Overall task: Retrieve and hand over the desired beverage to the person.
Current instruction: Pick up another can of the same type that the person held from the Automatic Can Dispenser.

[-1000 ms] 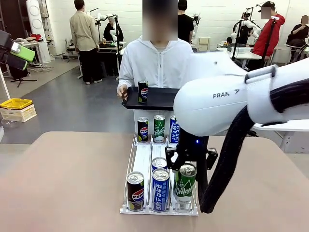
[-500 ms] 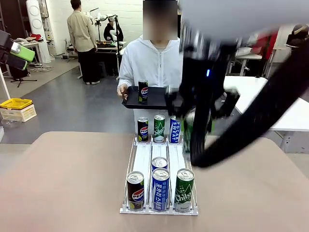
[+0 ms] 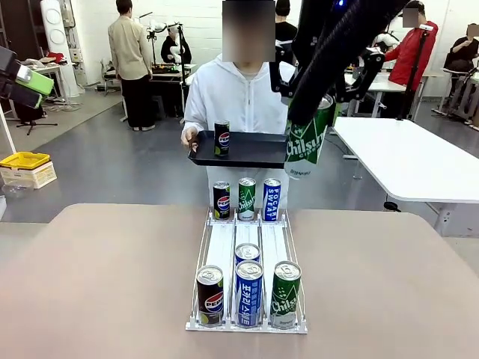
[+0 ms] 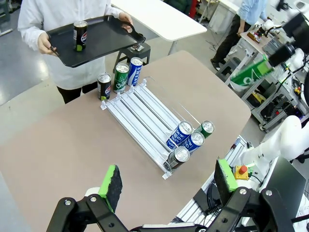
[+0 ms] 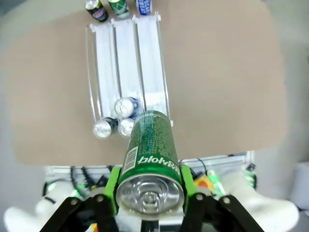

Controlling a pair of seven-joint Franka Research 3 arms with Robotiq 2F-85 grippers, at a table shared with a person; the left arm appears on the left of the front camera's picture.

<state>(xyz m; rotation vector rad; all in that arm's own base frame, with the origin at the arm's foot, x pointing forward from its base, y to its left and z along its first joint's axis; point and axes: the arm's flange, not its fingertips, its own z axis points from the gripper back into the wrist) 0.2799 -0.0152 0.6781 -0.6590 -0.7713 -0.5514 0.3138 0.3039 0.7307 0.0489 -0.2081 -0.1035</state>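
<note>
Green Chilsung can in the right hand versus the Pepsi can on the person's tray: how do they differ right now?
The green Chilsung can is green with white lettering; the Pepsi can is black with a red-and-blue logo. The green can hangs tilted in the air, clamped in the right hand; the Pepsi can stands upright on the black tray that the person holds. Both are slim drink cans.

Grey floor (image 3: 112, 161), white walls (image 3: 202, 19), white side table (image 3: 404, 161).
</note>
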